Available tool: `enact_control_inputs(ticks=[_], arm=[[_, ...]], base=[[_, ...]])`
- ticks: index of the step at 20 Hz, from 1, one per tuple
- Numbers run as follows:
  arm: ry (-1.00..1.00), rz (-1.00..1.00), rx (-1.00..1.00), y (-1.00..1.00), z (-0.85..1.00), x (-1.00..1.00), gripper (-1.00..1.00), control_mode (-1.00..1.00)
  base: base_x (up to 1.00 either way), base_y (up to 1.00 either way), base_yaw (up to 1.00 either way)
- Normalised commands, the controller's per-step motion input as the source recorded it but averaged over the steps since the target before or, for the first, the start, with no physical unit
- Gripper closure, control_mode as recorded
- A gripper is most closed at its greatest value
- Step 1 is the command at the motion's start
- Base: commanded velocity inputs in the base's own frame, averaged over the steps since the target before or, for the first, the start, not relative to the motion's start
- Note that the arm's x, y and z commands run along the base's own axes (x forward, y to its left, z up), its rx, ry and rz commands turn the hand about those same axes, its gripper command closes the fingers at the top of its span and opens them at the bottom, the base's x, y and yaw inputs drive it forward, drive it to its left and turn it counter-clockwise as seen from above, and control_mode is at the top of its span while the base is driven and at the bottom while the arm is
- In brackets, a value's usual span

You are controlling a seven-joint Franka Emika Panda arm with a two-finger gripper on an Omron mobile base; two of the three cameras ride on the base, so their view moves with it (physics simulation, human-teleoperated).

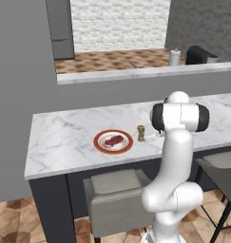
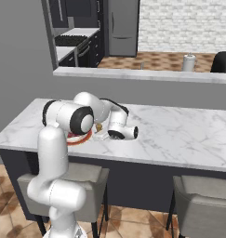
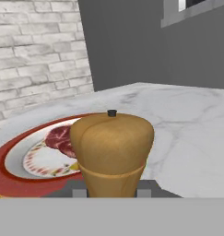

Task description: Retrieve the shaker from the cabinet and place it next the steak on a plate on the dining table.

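Shaker gripped on the dining table, upright beside the plate.

The two-finger gripper (image 1: pixel 146 137) is closed on the small tan-brown wooden shaker (image 1: pixel 141 133), an hourglass-waisted mill with a dark knob on top; in the hand view the dark fingertips (image 3: pixel 143 189) flank its narrow waist. The shaker stands upright on the long white grey-veined marble dining table (image 1: pixel 64 137), just beside the round white plate with a broad red-orange rim (image 1: pixel 113 141), on the side nearer the arm. The small flat red-brown steak (image 1: pixel 114 140) lies at the centre of the plate. Grey upholstered stools (image 1: pixel 118 199) stand under the table's near edge.
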Motion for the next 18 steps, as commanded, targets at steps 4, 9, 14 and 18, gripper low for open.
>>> enact_control_inputs(ticks=[4, 9, 14, 18], arm=[[0.0, 0.0, 0.0, 0.08, -0.26, 0.24, 1.0, -1.0], [0.0, 0.0, 0.0, 0.09, -0.29, 0.26, 1.0, -1.0], [0.0, 0.0, 0.0, 0.07, -0.27, 0.26, 1.0, -1.0], [0.0, 0.0, 0.01, 0.04, -0.28, 0.19, 1.0, -1.0]], base=[[0.0, 0.0, 0.0], [0.0, 0.0, 0.0], [0.0, 0.0, 0.0], [0.0, 0.0, 0.0]])
